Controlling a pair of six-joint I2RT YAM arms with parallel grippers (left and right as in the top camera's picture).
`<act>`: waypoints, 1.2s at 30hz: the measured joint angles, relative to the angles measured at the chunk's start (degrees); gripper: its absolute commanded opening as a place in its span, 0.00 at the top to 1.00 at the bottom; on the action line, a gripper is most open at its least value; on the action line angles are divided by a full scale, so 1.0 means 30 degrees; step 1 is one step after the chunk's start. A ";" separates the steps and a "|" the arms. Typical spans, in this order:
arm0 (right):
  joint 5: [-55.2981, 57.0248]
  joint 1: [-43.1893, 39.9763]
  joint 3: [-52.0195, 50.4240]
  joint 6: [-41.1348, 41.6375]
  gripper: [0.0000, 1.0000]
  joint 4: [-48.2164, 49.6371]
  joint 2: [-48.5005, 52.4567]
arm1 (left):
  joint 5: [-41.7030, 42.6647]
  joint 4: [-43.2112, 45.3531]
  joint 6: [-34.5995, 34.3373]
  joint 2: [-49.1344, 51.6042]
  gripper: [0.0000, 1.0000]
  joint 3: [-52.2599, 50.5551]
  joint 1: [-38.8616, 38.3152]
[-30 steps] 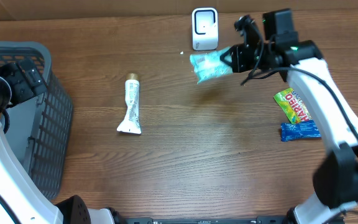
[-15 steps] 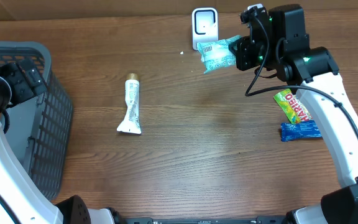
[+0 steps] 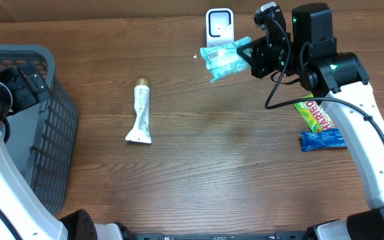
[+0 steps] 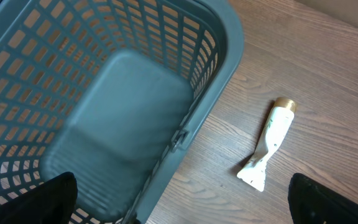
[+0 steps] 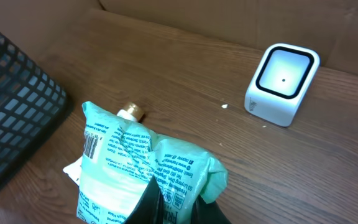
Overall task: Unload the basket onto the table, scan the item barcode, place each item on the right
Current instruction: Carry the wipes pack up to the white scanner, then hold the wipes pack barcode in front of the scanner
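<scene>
My right gripper [image 3: 252, 59] is shut on one end of a mint-green packet [image 3: 223, 60] and holds it in the air just in front of the white scanner [image 3: 219, 30] at the table's back edge. In the right wrist view the packet [image 5: 129, 168] hangs crumpled from the fingers, its printed side up. A barcode [image 5: 92, 146] shows near its far left corner, and the scanner [image 5: 283, 83] stands beyond at the upper right, window facing this way. My left gripper [image 4: 182, 208] hovers open over the rim of the basket, holding nothing.
A grey mesh basket [image 3: 55, 133] fills the left edge. A white tube with a gold cap [image 3: 141, 112] lies left of centre. On the right, under my right arm, lie a yellow-green candy bag [image 3: 315, 113] and a blue packet [image 3: 322, 140].
My right gripper has carried the packet up and back toward the scanner, then shifted it a little left and turned it. The left arm has not moved.
</scene>
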 measured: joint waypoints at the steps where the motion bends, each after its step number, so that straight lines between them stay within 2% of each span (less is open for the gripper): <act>1: -0.0095 0.0000 0.0000 0.0007 0.96 0.0015 0.0000 | 0.0000 0.0000 0.0000 0.0000 0.00 0.0000 0.0000; 5: 0.0226 0.0000 0.0066 0.0175 0.96 0.0087 0.0000 | 0.0000 0.0000 0.0000 0.0000 0.00 0.0000 0.0000; 8: 0.2237 0.0146 0.0867 0.0750 0.97 -0.0146 0.0000 | 0.0000 0.0000 0.0000 0.0000 0.00 0.0000 0.0000; 15: 0.9034 0.1588 0.4816 0.1144 0.96 0.0044 0.0044 | 0.0000 0.0000 0.0000 0.0000 0.00 0.0000 0.0000; 18: 1.2218 0.2404 0.5967 0.0656 0.96 0.2331 0.0372 | 0.0000 0.0000 -0.0007 0.0000 0.01 0.0000 0.0000; 22: 1.6072 0.3147 0.6550 -0.1625 0.96 0.6353 0.1800 | 0.0000 0.0000 0.0000 0.0000 0.00 0.0000 0.0000; 27: 1.8469 0.3432 0.6557 -0.5282 0.96 0.8969 0.5064 | 0.0007 0.0000 0.0000 0.0000 0.00 0.0000 0.0000; 33: 2.0342 0.4116 0.6390 -1.2648 0.96 0.9143 0.8772 | 0.0000 0.0007 0.0000 0.0000 0.00 0.0000 0.0000; 36: 2.1631 0.4634 0.6317 -1.5810 0.96 1.1045 1.0076 | 0.0000 0.0007 0.0000 0.0000 0.00 0.0000 0.0000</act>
